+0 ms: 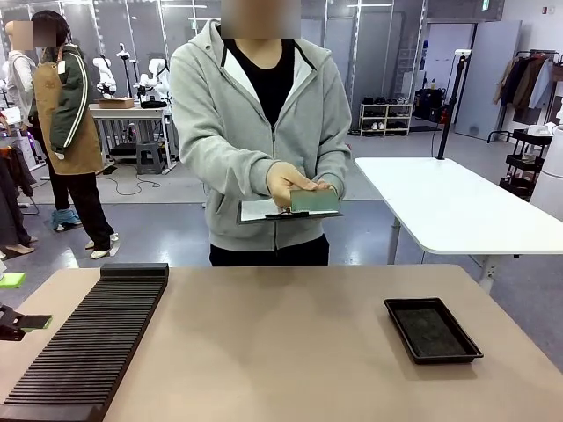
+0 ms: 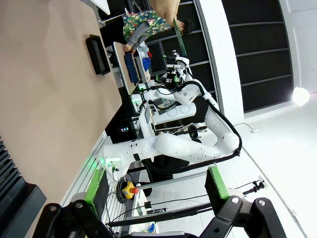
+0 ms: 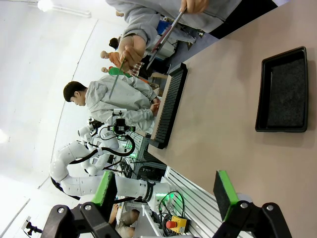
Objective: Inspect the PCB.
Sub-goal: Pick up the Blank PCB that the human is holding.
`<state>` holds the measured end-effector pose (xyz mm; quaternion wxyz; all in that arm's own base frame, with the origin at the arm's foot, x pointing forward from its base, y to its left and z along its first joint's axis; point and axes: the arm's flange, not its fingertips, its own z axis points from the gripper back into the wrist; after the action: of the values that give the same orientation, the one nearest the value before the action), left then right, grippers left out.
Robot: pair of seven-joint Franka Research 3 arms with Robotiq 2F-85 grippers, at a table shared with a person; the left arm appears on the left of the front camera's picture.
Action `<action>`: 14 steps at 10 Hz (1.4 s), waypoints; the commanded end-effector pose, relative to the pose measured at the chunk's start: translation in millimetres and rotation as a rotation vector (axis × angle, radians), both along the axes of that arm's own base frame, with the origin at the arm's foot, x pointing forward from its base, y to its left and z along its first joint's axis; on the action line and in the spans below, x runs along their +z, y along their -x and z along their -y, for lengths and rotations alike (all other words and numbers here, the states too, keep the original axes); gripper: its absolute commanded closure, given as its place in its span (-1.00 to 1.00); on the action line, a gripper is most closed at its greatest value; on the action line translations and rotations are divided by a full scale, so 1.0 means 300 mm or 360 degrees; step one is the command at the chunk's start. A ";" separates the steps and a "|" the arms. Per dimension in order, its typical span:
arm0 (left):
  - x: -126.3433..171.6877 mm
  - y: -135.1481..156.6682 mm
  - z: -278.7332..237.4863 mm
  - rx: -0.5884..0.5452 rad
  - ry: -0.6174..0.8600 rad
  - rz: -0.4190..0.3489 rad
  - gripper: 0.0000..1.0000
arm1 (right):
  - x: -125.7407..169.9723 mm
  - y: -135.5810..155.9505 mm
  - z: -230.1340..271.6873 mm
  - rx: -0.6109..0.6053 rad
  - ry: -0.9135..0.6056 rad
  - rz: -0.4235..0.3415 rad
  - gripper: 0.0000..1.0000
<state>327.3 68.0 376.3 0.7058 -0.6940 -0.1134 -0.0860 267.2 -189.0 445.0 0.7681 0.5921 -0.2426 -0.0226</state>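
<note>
Across the table a person in a grey hoodie holds the PCB [image 1: 315, 200], a thin green board, flat in one hand just above a white clipboard [image 1: 260, 210]. The right wrist view shows the PCB [image 3: 117, 72] edge-on in that hand, with the clipboard [image 3: 166, 34] in the other. My left gripper [image 1: 19, 303] is at the table's left edge beside the rack, open and empty. Its green pads [image 2: 94, 191] stand wide apart around the left gripper [image 2: 156, 196]. My right gripper [image 3: 163, 198] is open too, with nothing between its pads [image 3: 225, 191].
A shallow black tray [image 1: 471, 353] lies on the right of the table, also seen as the tray [image 3: 261, 94] and the tray [image 2: 97, 54]. A long black slotted rack [image 1: 88, 343] runs along the left side. A white table [image 1: 457, 207] stands behind on the right.
</note>
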 end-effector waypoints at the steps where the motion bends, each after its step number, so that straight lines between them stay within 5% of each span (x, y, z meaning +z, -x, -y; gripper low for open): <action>1: 0.004 -0.001 0.001 0.0002 -0.0006 0.0004 -1.00 | 0.002 0.001 0.002 0.0003 -0.0010 0.0036 -1.00; 14: 0.004 -0.001 0.001 0.0002 -0.0006 0.0004 -1.00 | 0.010 -0.012 -0.054 0.0036 -0.0041 -0.0033 -1.00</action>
<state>327.3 67.9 376.3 0.7058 -0.6940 -0.1134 -0.0860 267.8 -186.2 444.5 0.7679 0.5939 -0.2390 -0.0207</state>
